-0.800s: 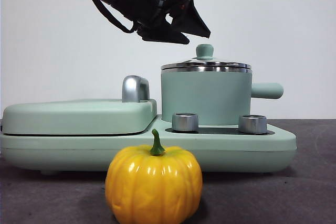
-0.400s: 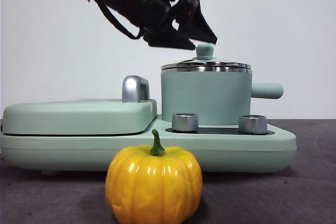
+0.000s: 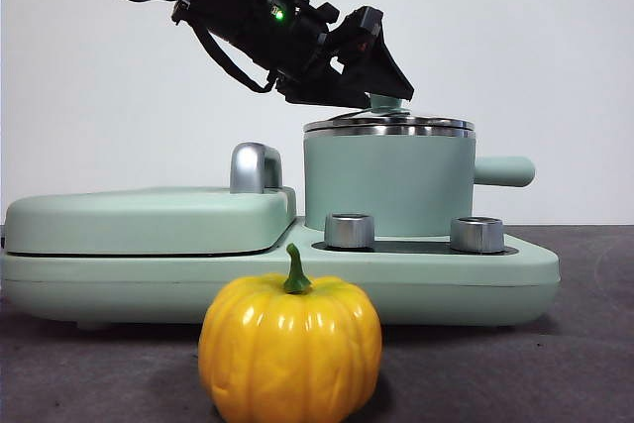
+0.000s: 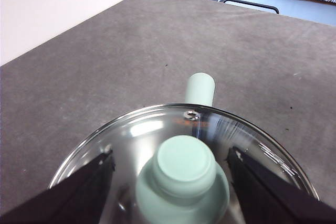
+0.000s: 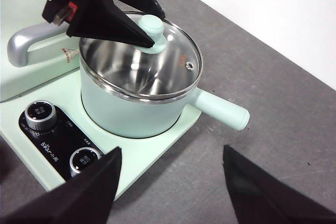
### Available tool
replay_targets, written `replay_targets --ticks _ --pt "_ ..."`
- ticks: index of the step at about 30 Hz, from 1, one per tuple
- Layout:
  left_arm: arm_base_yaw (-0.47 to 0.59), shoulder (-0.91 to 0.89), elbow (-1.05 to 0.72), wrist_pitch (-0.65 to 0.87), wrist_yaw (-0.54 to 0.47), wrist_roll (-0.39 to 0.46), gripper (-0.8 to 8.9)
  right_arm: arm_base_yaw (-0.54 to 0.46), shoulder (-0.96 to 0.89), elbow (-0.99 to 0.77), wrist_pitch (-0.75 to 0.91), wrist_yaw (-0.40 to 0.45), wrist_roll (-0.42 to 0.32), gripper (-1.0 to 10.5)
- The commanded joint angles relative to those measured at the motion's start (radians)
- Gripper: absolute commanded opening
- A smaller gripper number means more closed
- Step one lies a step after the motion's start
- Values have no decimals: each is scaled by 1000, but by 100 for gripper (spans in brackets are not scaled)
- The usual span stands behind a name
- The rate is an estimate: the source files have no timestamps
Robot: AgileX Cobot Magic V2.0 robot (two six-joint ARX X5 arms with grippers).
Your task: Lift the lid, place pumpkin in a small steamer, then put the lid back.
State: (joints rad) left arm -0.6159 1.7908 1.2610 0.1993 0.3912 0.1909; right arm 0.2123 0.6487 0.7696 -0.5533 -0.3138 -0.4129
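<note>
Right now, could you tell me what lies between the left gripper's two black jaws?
The lid's small mint-green knob sits between the open jaws of the left gripper, gaps showing either side in the left wrist view.

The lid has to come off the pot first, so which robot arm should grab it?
Probably the left. Its open tool already straddles the knob of the lid on the small steamer. The right tool, also open, hangs off to the side.
</note>
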Motion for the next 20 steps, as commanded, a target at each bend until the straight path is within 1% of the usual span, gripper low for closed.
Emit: replay_targets --ticks 1,3,6,10,13,16,20 --pt "-11 26 26 10 -2 6 262 3 4 19 6 0 14 305" --pt "-11 28 26 10 -2 6 234 3 4 19 6 0 14 305" --pt "-13 28 26 9 -2 7 228 3 4 19 6 0 14 305" --pt "-13 28 26 6 -2 7 139 3 4 19 6 0 14 305" --pt "-13 28 26 0 -2 7 100 3 4 19 6 0 14 305" --pt "-13 28 26 -5 -2 7 19 3 4 19 6 0 14 305" --pt "-13 28 26 -3 -2 8 15 3 4 19 6 0 14 305"
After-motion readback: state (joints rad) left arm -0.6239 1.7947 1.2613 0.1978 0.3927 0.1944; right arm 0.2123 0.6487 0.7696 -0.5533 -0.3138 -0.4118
